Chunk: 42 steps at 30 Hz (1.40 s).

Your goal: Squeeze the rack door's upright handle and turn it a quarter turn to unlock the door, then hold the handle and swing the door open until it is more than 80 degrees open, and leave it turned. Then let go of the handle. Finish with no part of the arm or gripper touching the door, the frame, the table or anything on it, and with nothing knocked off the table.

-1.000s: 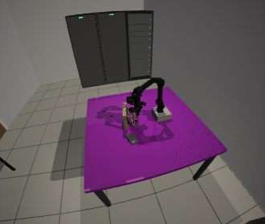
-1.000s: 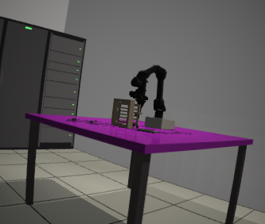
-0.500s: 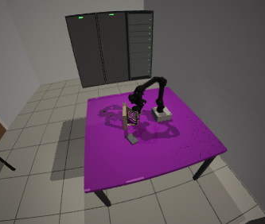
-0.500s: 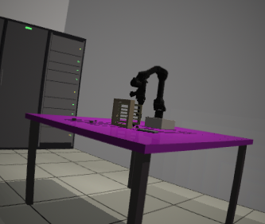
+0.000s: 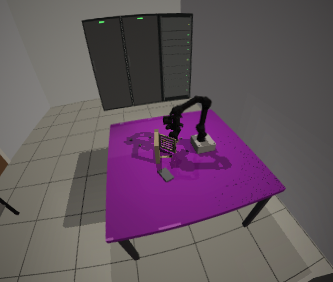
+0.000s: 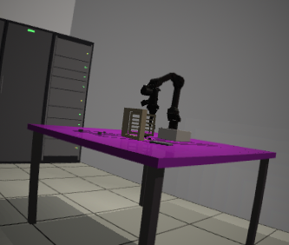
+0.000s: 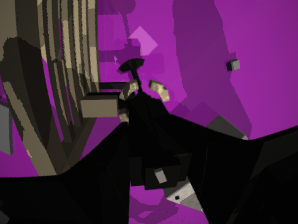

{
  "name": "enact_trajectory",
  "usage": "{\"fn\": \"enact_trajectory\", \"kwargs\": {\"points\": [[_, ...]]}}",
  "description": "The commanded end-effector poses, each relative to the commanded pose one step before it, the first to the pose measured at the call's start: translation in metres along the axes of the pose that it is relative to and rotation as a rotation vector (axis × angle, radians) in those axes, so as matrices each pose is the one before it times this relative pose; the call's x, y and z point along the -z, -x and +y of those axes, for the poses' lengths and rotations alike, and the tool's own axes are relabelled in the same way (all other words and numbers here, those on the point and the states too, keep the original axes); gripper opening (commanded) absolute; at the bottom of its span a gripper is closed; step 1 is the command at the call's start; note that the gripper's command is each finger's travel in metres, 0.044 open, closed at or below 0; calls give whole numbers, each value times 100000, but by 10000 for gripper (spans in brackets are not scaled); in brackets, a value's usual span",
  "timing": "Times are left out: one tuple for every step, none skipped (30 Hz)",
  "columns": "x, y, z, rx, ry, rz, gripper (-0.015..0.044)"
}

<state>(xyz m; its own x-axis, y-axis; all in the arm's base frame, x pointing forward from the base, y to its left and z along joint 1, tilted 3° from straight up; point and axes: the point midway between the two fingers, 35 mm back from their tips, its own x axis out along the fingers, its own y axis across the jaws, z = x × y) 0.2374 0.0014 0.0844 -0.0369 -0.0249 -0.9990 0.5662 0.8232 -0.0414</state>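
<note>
The tan rack frame (image 5: 156, 150) (image 6: 141, 126) stands upright on the purple table (image 5: 143, 210) (image 6: 220, 152). Its slatted door (image 5: 160, 142) (image 6: 154, 124) (image 7: 93, 40) is swung well out from the frame on the arm's side; the exact angle cannot be read. My gripper (image 5: 174, 138) (image 6: 153, 113) (image 7: 148, 123) points down at the door's free edge and is shut on the dark upright handle (image 7: 132, 65), whose round part shows beyond the fingertips in the wrist view. The fingers hide most of the handle, so its turn is hard to tell. A tan block (image 7: 99, 108) sits beside the left finger.
A flat grey slab (image 5: 165, 175) (image 6: 160, 142) lies near the frame's foot. Small dark pieces lie beyond the frame, and a small grey block (image 7: 233, 65) shows in the wrist view. The arm's pale base (image 5: 203, 144) (image 6: 174, 135) stands close by on the door's side.
</note>
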Motion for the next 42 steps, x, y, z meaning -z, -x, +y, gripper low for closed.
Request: {"fn": "enact_trajectory", "kwargs": {"points": [[-208,32,-537,-528,6334,-771,27],[-40,-1,-204,18,1380,-5,27],[-35,-1,-205,18,1381,-5,27],[-30,-1,-205,19,1381,-4,27],[-34,-1,-185,16,1252,-4,27],[-30,-1,-186,17,1252,-4,27],[-26,-1,-186,17,1252,-3,27],[-36,0,-184,16,1250,-4,27],[-32,-1,-187,17,1267,-4,27],[-28,-1,-188,17,1267,-3,27],[-35,0,-185,16,1252,-4,27],[-32,0,-187,17,1263,-4,27],[-28,-1,-187,17,1263,-3,27],[-35,0,-185,17,1250,-4,27],[-31,0,-187,17,1259,-3,27],[-27,0,-187,17,1259,-3,27],[-35,0,-184,17,1247,-4,27],[-31,0,-186,17,1256,-3,27],[-27,0,-187,17,1256,-3,27],[-34,0,-184,17,1244,-4,27],[-31,0,-186,17,1253,-3,27],[-27,0,-186,17,1253,-2,27],[-34,0,-183,17,1239,-3,27],[-30,0,-185,17,1249,-3,27],[-27,0,-186,17,1249,-2,27],[-32,0,-182,17,1228,-3,27],[-29,0,-184,17,1242,-2,27],[-25,0,-185,17,1242,-2,27],[-32,1,-197,18,1339,-3,27],[-28,0,-200,18,1353,-2,27],[-24,0,-201,19,1353,-1,27],[-31,1,-195,18,1322,-2,27],[-27,1,-196,18,1322,-2,27],[-22,0,-197,18,1322,-1,27],[-31,1,-193,17,1311,-2,27],[-27,1,-194,18,1314,-2,27],[-23,0,-195,18,1314,-1,27],[-31,1,-191,17,1299,-2,27],[-27,1,-193,18,1305,-1,27],[-23,1,-194,18,1305,-1,27],[-38,7,-167,-39,772,-166,27],[-12,0,-131,16,890,9,27]]}}
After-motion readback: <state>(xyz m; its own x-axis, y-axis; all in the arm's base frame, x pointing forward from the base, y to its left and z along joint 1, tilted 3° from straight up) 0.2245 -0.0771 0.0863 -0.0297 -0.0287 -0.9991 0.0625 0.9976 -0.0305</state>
